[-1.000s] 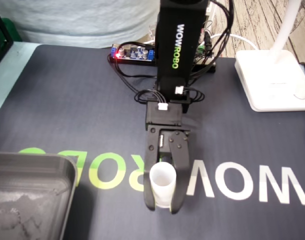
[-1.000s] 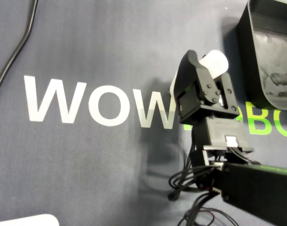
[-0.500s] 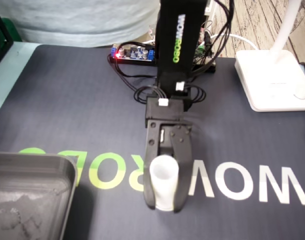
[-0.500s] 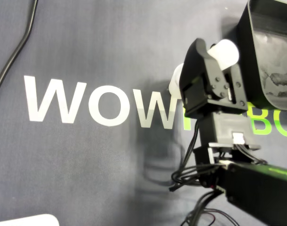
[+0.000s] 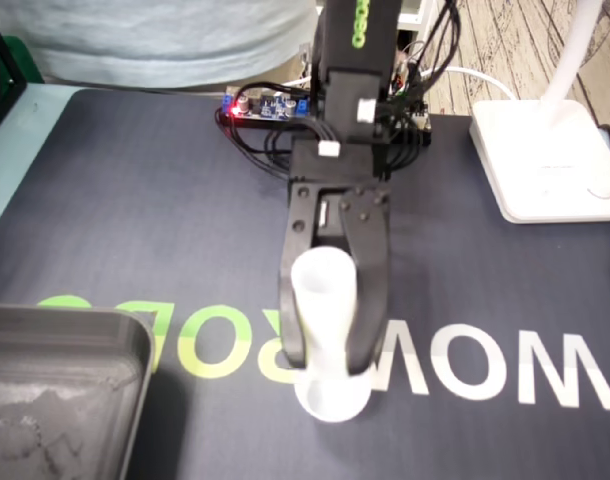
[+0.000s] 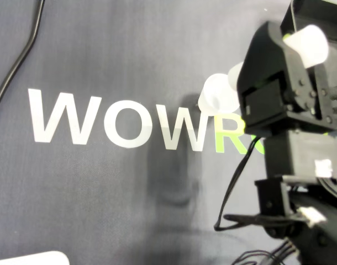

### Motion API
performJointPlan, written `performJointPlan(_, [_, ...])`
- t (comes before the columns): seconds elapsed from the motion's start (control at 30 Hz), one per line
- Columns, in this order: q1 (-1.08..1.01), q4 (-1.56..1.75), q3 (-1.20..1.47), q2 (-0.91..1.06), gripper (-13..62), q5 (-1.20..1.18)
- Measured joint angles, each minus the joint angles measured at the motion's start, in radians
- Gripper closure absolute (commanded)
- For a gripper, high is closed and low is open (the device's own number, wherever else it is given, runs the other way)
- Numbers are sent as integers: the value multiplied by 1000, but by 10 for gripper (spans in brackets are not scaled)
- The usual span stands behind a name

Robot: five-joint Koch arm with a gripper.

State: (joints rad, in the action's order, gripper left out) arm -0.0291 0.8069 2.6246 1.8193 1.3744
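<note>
I've raised the gripper [image 5: 326, 365] over the last second. Its jaws clamp the white cup [image 5: 323, 295], which seems to be leaving a second cup [image 5: 332, 400] just beneath on the mat [image 5: 135, 220].

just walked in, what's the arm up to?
The arm's end effector is shut on a white cup, held upright above the dark mat. A second white cup sits on the mat directly beneath it, by the WOWROBO lettering. This looks like pulling one cup off another, but whether they are fully apart is unclear. A gray tray sits at the left in the fixed view.
</note>
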Motion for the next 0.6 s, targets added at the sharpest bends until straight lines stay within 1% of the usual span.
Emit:
performJointPlan(0.17, [-54,-138,-100,69,468,-74])
performJointPlan(0.3, [-97,-221,-190,77,468,-127])
performJointPlan(0.33, [-118,-242,-253,77,468,-164])
performJointPlan(0.6, [-213,-407,-413,77,468,-319])
